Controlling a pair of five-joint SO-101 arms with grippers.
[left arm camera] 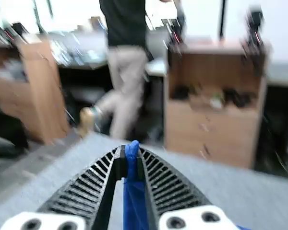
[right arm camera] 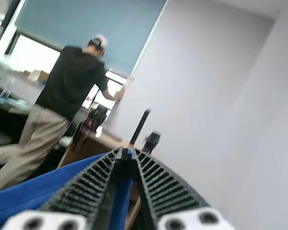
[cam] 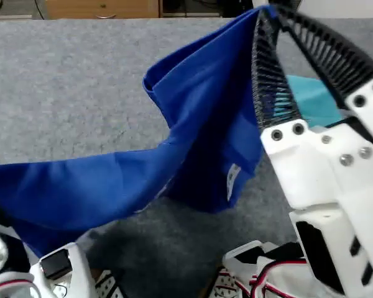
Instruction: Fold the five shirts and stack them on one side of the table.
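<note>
Pinching blue shirt (cam: pixel 199 143) between closed jaws of left gripper (left arm camera: pixel 131 151) and of right gripper (right arm camera: pixel 126 154); holding it raised over grey table (cam: pixel 62 81), sagging mid-span, beside teal cloth (cam: pixel 311 99).

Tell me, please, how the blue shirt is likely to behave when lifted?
Probably floppy: the blue shirt sags in folds between its two held ends. Likely light, since jaws pinching only an edge carry it.

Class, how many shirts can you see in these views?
2. The blue shirt hangs lifted over the table; a teal shirt lies on the table behind it. More may be hidden.
</note>
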